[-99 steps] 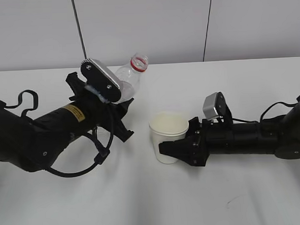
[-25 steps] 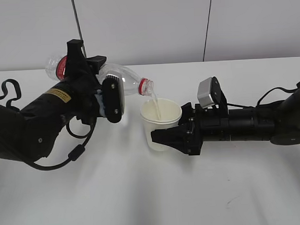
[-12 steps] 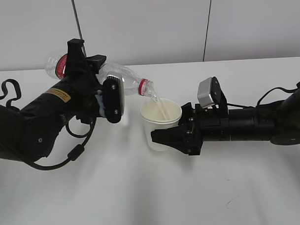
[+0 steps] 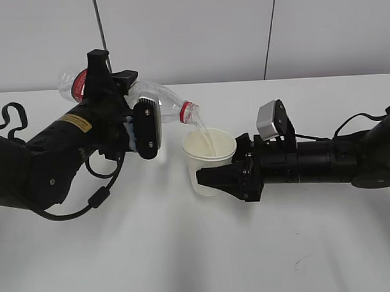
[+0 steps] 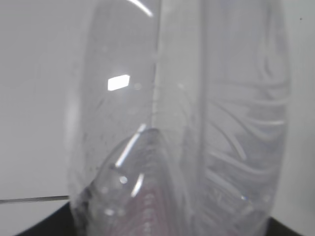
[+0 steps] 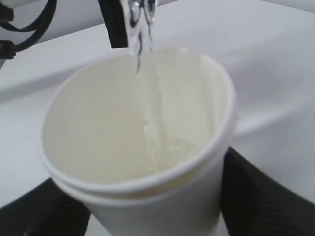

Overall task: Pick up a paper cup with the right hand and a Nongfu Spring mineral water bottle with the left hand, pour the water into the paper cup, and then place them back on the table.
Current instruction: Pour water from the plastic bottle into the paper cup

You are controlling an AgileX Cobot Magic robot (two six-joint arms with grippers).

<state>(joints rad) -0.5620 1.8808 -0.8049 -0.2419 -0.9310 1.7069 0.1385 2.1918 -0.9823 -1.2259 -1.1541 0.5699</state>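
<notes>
Up high on the left, left hand [image 4: 127,116] clamped tight around the middle of the Nongfu Spring mineral water bottle [image 4: 160,101]. Fingers pressed on both sides of the clear body, nothing else touched. Bottle tipped over almost flat, long way running from left to right. Red-ringed mouth poking out past the fingers toward the right and a little down. Fat bottom end sticking out behind the hand, up and to the left, with a bit of red label showing there. From the left wrist view, the see-through bottle [image 5: 177,128] filling the middle of the picture, ridges and bright glints on it, dark fingers showing at the bottom edge on both sides.

Off to the right, right hand [image 4: 212,177] lying low and level, squeezed shut on the paper cup [image 4: 209,159]. Black fingers [image 6: 256,196] hugging the lower wall of the cup on both sides. Cup standing straight up at the tip of that hand, open top facing up, just under and beside the bottle mouth. Cannot tell whether lifted off the table [image 4: 186,261] or resting on it.

Thin stream of water [image 4: 203,131] falling from the bottle mouth into the cup. From the right wrist view, water [image 6: 147,73] running down the inside wall of the cup [image 6: 142,162] into a small puddle at the bottom.
</notes>
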